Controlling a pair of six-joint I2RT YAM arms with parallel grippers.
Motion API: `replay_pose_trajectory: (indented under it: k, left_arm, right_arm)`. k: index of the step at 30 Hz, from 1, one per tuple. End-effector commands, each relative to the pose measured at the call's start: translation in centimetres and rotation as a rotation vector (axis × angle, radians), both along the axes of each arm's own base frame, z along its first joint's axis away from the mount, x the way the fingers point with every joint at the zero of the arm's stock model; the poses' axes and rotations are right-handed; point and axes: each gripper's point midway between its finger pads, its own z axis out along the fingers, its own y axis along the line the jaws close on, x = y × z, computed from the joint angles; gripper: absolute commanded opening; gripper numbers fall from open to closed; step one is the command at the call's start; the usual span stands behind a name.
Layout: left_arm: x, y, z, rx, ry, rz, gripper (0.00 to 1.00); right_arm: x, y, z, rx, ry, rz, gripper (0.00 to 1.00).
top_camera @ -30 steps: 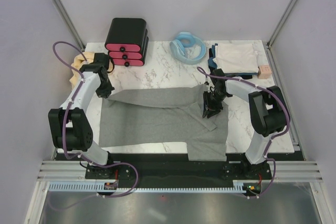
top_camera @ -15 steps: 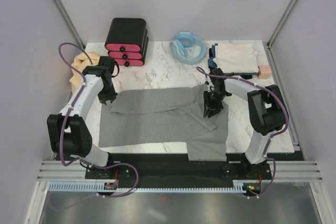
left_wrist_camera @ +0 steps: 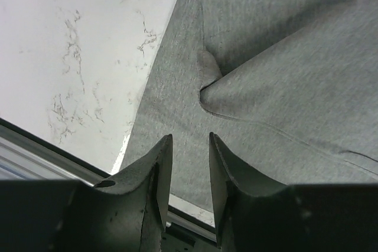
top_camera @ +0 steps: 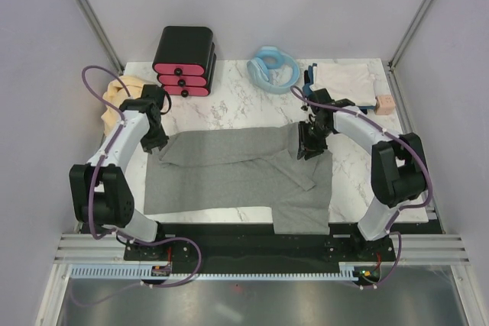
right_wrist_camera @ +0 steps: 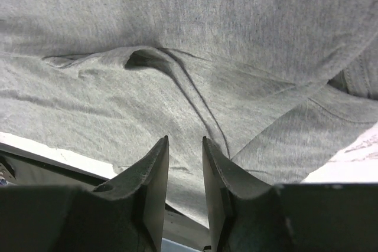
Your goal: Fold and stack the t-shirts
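The heather-grey t-shirt [top_camera: 229,177] is lying across the middle of the marble table [top_camera: 244,108] toward its near edge, its far part doubled into a long fold. The top view is showing the left gripper [top_camera: 157,143] at the fold's left end and the right gripper [top_camera: 308,145] at its right end. Only the wrist views are revealing the jaws, the left fingers [left_wrist_camera: 158,166] and the right fingers [right_wrist_camera: 155,169] each standing apart with nothing between them, grey cloth beneath.

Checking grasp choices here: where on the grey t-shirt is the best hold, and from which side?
Probably the doubled far edge of the grey t-shirt, near its ends, coming from above and the far side, jaws astride it. The cloth lies flat on the table; that fold gives a lip.
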Motion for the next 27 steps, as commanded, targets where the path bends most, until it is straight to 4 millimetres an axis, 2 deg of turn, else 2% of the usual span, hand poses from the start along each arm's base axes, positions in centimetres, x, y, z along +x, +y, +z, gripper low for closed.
replay_pose_trajectory:
  k: [1,6,9,10,12,13,14,16,17,23,26,27]
  left_arm:
    - [1.5,-0.1,-1.5,-0.039,-0.049,0.051,0.38]
    - [1.9,0.1,-3.6,-0.034,0.008,0.053,0.39]
    - [1.9,0.0,-4.0,-0.048,0.002,0.057,0.39]
    - [2.0,0.0,-3.9,-0.048,-0.006,0.057,0.39]
    - [2.2,0.0,-3.9,-0.048,-0.013,0.042,0.35]
    - [2.2,0.0,-4.1,-0.045,-0.005,0.037,0.33]
    - [2.2,0.3,-4.1,-0.032,0.0,0.033,0.23]
    - [2.1,0.4,-4.2,-0.025,0.004,0.032,0.04]
    - [2.0,0.6,-4.1,-0.017,0.001,0.039,0.02]
    - [2.5,0.8,-4.1,-0.01,-0.018,0.056,0.02]
    - [3.1,0.8,-4.7,-0.011,-0.006,0.053,0.02]
    - [3.1,0.9,-5.4,-0.004,0.02,0.056,0.02]
  right_arm:
    - [1.0,-0.2,3.3,0.003,-0.107,-0.037,0.37]
    - [0.7,-0.4,3.7,0.01,-0.141,-0.058,0.38]
    - [0.9,-0.7,3.5,-0.005,-0.156,-0.046,0.39]
    - [1.0,-1.0,3.2,-0.025,-0.158,-0.044,0.36]
    - [1.3,-1.2,2.8,-0.042,-0.166,-0.019,0.29]
    - [1.5,-1.3,2.4,-0.052,-0.166,-0.015,0.11]
    - [1.6,-1.4,2.2,-0.061,-0.166,-0.014,0.0]
    - [1.9,-1.2,1.7,-0.061,-0.171,0.003,0.0]
    - [2.0,-1.3,1.5,-0.061,-0.171,0.003,0.0]
    - [3.6,-0.6,1.4,-0.047,-0.202,0.027,0.0]
    - [4.0,-0.7,1.0,-0.062,-0.194,0.021,0.0]
    - [4.0,-0.7,0.4,-0.067,-0.176,0.021,0.0]
